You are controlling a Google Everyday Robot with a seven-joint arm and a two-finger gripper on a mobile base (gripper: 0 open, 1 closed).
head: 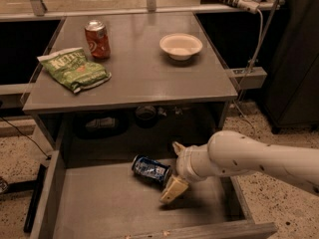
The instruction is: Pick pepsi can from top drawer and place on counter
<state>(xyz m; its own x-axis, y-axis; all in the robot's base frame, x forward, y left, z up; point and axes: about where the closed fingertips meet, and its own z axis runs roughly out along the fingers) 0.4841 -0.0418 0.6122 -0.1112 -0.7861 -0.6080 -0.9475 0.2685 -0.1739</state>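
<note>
Two cans are counted in all; is that agreed?

Agreed. One pepsi can point(149, 168) is seen lying on its side on the floor of the top drawer point(94, 208), which is pulled out below the tabletop point(144, 83). One orange-red soda can point(97, 39) is stood upright on the tabletop, at its back left.

What else is counted on the tabletop?

One green chip bag point(74, 69), laid just in front of the soda can, and one white bowl point(181, 45), set well apart at the back right. Three things in total are carried there.

Where is the gripper found?

One gripper point(169, 172) is seen, inside the drawer, at the end of one white arm point(249, 158) that is extended from the right. It is placed at the right end of the pepsi can.

And how are the fingers point(174, 189) held?

Two are counted, and they are spread apart and released: one is shown behind the can's end, one in front of it. Whether the can is touched by them cannot be told.
</note>
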